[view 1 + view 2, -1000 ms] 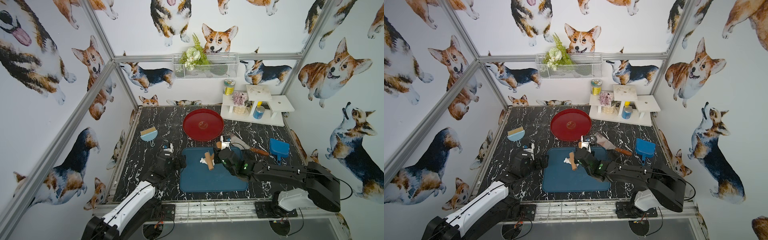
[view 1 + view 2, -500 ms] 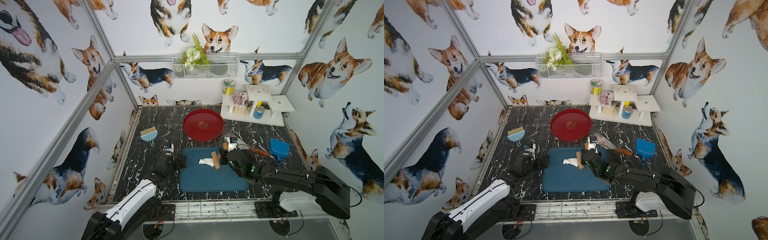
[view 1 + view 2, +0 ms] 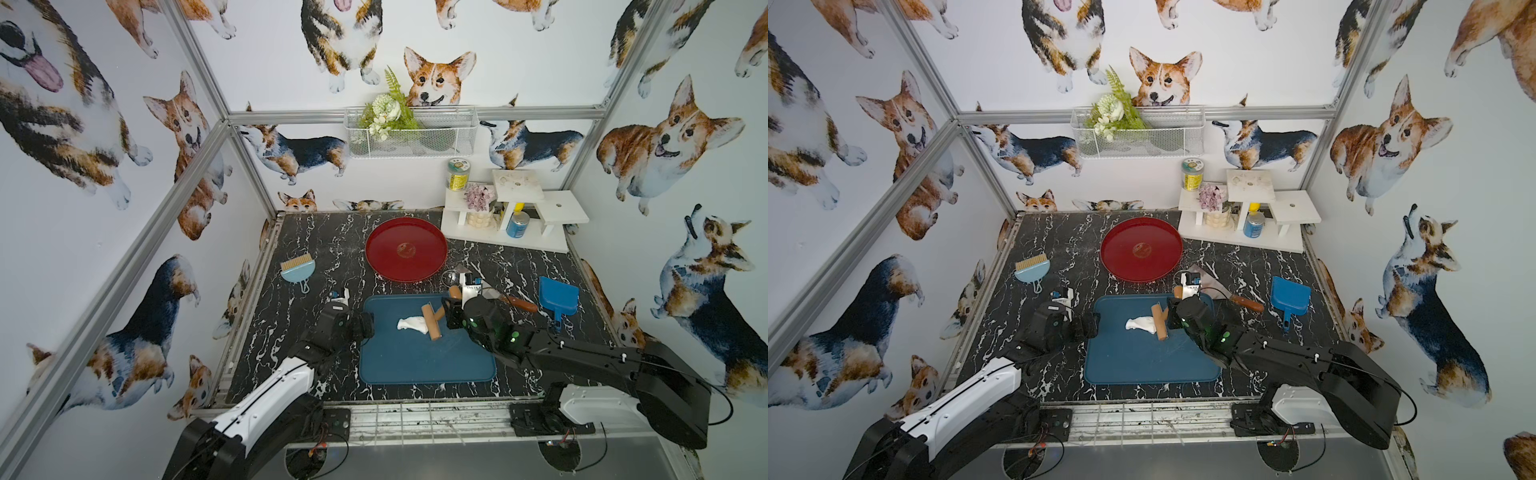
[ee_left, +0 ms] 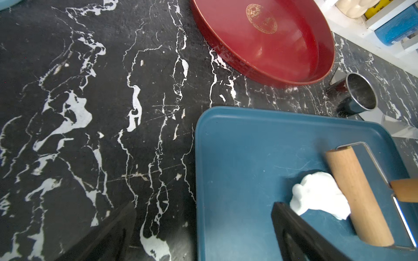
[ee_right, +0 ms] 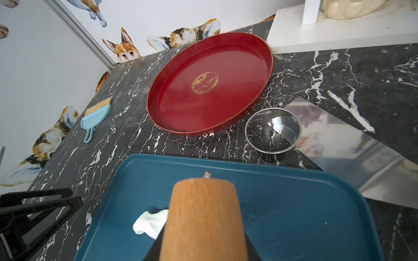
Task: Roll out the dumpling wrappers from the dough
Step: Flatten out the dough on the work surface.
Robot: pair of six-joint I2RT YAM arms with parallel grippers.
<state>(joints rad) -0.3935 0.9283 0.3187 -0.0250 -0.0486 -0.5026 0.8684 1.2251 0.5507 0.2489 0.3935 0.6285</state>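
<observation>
While rolling is job in hand, brush (image 3: 297, 266) sits unused near bench left edge. Left gripper (image 3: 366, 325) hovers at blue tray (image 3: 415, 365) left edge, jaws spread wide, empty; probably waiting to steady tray. Dough (image 3: 412, 324): ragged lump on tray's far half, near middle, not flattened. Red plate (image 3: 386, 257) beyond tray far edge, bare; no dumpling wrappers visible. Roller (image 4: 357, 198) barrel touches dough's right side, set for pass across. Right gripper (image 3: 452, 316) pinches roller handle by tray's far-right corner. Ring cutter (image 5: 291, 140) just beyond, likely for cutting.
</observation>
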